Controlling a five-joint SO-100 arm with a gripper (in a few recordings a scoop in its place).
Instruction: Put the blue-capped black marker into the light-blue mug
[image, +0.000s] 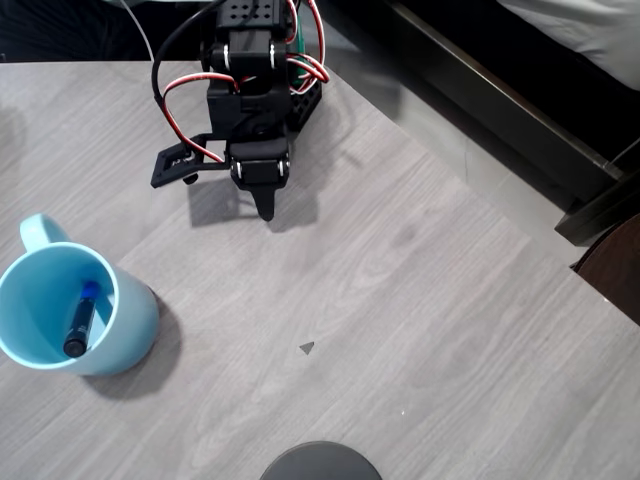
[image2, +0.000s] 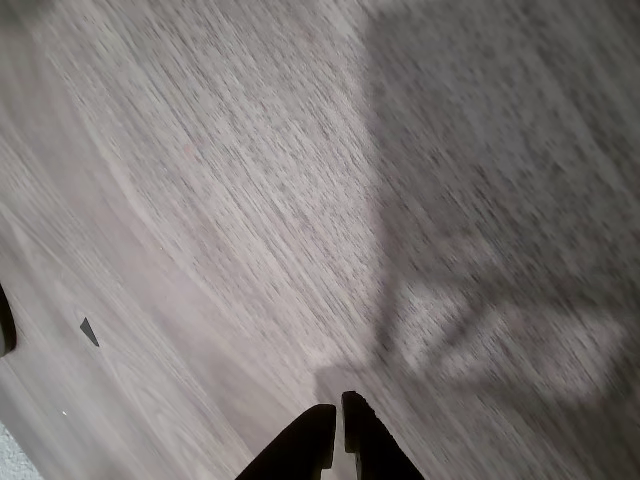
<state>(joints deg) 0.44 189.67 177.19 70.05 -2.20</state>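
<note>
Item: claw (image: 264, 205). I am seeing it tucked close to the arm's base, fingers (image2: 322, 440) pressed together with nothing between them, pointing down over bare table (image: 420, 300); I am reading this as a parked pose, since the job looks finished.

Item: blue-capped black marker (image: 80, 320). It is leaning inside the light-blue mug (image: 125, 320), well apart from the claw, down and left of it in the overhead view, cap down.

Item: small grey triangle mark (image: 306, 347). It is lying on the tabletop below the claw, unrelated.
</note>
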